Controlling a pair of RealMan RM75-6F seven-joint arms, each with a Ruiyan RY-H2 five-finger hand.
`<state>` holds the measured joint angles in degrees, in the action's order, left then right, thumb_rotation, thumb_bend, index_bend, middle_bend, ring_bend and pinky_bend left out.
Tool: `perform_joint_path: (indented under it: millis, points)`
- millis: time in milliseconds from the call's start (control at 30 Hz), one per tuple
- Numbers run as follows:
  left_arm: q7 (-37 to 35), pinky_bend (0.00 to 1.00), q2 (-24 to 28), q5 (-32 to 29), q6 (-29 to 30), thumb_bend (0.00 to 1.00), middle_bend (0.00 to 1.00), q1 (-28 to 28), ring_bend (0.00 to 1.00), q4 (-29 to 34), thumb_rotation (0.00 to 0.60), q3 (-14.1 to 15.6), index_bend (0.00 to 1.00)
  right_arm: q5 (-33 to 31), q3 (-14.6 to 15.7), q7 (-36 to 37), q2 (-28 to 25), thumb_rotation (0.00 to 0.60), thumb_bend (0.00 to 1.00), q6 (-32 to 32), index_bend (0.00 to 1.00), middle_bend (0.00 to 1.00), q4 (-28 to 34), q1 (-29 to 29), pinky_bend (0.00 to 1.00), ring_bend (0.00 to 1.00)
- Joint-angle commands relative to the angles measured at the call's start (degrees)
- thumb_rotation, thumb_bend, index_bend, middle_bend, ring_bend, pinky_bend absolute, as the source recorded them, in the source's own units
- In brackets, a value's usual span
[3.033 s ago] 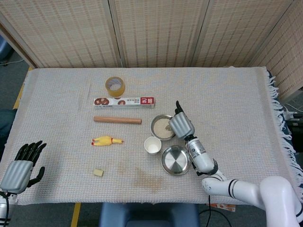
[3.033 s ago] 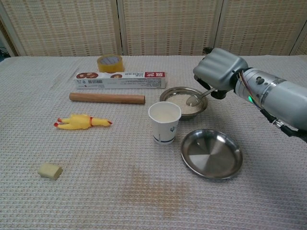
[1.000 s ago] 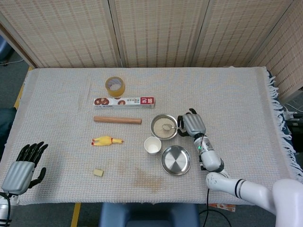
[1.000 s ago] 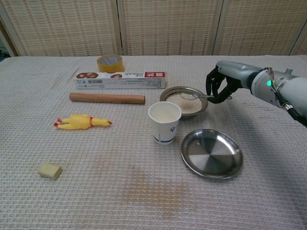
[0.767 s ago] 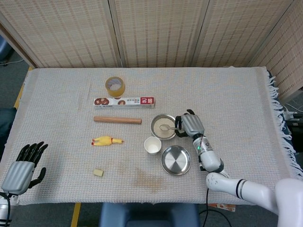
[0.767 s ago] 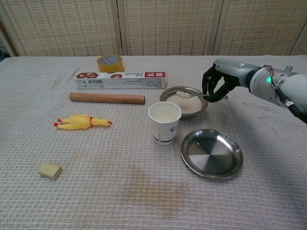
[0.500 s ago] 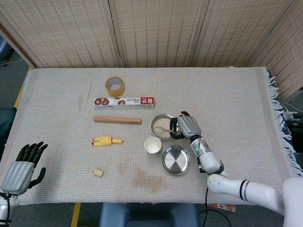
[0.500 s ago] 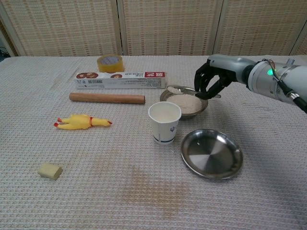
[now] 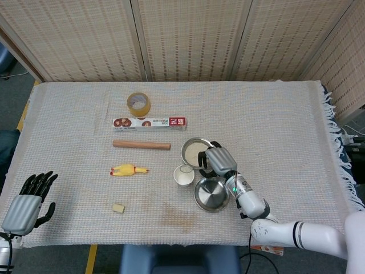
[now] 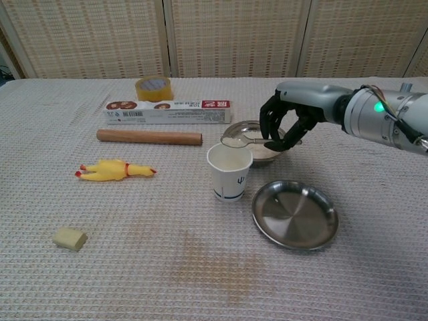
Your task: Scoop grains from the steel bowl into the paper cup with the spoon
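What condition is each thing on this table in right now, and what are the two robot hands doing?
Right robot hand: holds the spoon.
Spoon: raised above the cup's rim.
Paper cup: upright.
Steel bowl: holds grains.
Steel plate: empty.
Left robot hand: open, holding nothing.

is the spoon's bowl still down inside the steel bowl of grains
No, in the chest view the spoon is held by the right hand with its bowl raised above the rim of the paper cup, clear of the steel bowl.
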<state>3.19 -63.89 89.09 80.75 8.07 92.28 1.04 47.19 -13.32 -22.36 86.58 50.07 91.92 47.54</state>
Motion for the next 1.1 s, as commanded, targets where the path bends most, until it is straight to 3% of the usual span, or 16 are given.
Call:
perform_joint_path:
  millis: [33, 267, 467, 700, 1100]
  points:
    - [-0.2, 0.02, 0.1, 0.0, 0.0, 0.5, 0.0, 0.0, 0.0, -0.1, 0.6, 0.0, 0.0, 1.4, 1.8, -3.7, 0.3, 0.6, 0.31, 2.5, 0.89, 0.6, 0.3, 0.8, 0.09, 0.29]
    - [-0.4, 0.02, 0.1, 0.1, -0.1, 0.5, 0.0, 0.1, 0.0, -0.2, 0.6, 0.0, 0.0, 3.6, 3.8, -10.3, 0.6, 0.6, 0.31, 6.3, 0.89, 0.6, 0.7, 1.7, 0.09, 0.29]
    - [0.1, 0.02, 0.0, 0.2, -0.4, 0.5, 0.0, 0.2, 0.0, 0.0, 0.6, 0.1, 0.0, 10.6, 7.7, -22.3, 2.6, 0.6, 0.31, 11.8, 0.89, 0.6, -0.3, 3.4, 0.09, 0.3]
    - [-0.1, 0.02, 0.0, 0.3, -0.6, 0.5, 0.0, 0.3, 0.0, -0.2, 0.6, 0.3, 0.0, 19.2, 10.4, -29.2, 4.2, 0.6, 0.31, 16.1, 0.89, 0.6, -2.8, 3.4, 0.09, 0.31]
    - [0.0, 0.02, 0.0, 0.3, -0.6, 0.5, 0.0, 0.3, 0.0, -0.1, 0.6, 0.3, 0.0, 28.1, 13.0, -39.8, 4.9, 0.6, 0.31, 18.0, 0.88, 0.6, -5.2, 3.2, 0.09, 0.32]
